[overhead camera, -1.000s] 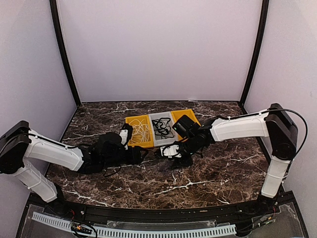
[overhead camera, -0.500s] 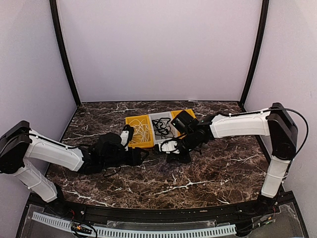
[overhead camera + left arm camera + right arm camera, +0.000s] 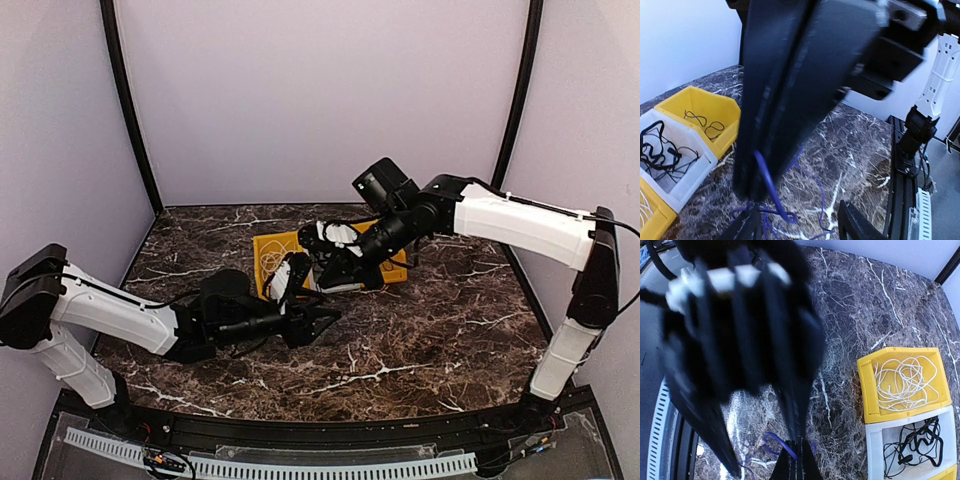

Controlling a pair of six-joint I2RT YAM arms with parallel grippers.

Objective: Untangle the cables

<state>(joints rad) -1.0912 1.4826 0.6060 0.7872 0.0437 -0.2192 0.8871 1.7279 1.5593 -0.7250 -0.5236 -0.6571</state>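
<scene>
Fingers pressed together, the right gripper (image 3: pixel 796 455) pinches a thin purple cable (image 3: pixel 771 192) and hangs above the middle of the bench (image 3: pixel 450 340), just in front of the bins. The cable drops from its tip in a short strand and ends in a small loose tangle in the air. The left gripper (image 3: pixel 799 220) is held up nearly level with it, on the near side, its fingers spread apart on either side of the hanging strand. Whether they touch the cord cannot be told, as both wrist views are blurred close in.

Three bins stand touching in a row toward the far edge, around its centre. The yellow bin (image 3: pixel 900 416) at the left end holds a coiled white cable (image 3: pixel 902 382). The white bin (image 3: pixel 874 440) in the middle holds a bundle of black cable (image 3: pixel 915 445). The second yellow bin (image 3: pixel 725 135), at the right end, holds a dark cable (image 3: pixel 702 120) lying in a couple of loops.
</scene>
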